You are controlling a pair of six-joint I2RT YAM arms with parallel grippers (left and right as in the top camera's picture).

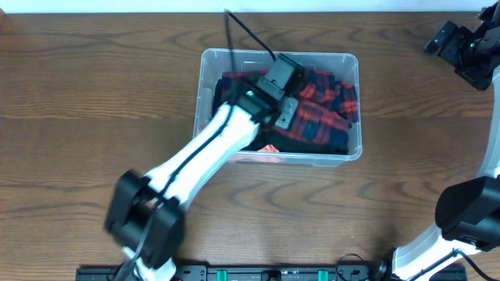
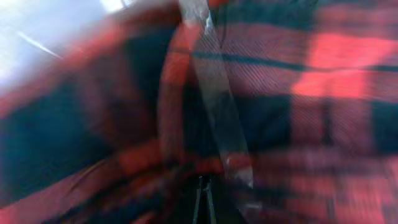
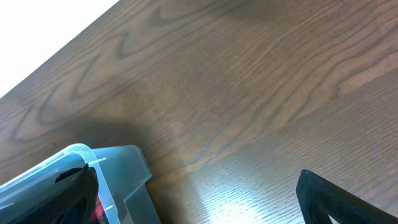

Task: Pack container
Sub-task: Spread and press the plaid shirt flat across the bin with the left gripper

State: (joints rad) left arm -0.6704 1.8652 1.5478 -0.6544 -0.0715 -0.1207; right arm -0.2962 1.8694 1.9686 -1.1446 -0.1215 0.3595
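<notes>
Clear rectangular plastic container sits mid-table on the dark wood-grain table, a bit toward 12 o'clock in the overhead view. It is loaded with red-and-black plaid cloth that fills most of the floor and bunches toward the 3 o'clock wall. The white left arm comes in from 7 o'clock over the near rim. The left gripper is down inside the bin, on the cloth just about at its centre. Its claw is pinched fully together. In the left wrist view the plaid cloth fills the frame, blurred and right up against the lens, so the fingers are buried in fabric. Whether a fold is actually caught between them can't be told. A pale translucent strip crosses that view, and what it is can't be told either. Likely reason for the pose: grabbing or pressing the cloth from the middle, so it goes below the rim and doesn't drape over an edge. A pinkish patch shows through the near wall at 6 o'clock, identity unclear. The right gripper is parked well apart at 2 o'clock, clear of the left arm's path. Its claw is wide and empty. In its wrist view the right gripper looks down at bare table, with a container corner at 7 o'clock. Judgement: packing looks mostly done, with tucking the cloth flat remaining.
</notes>
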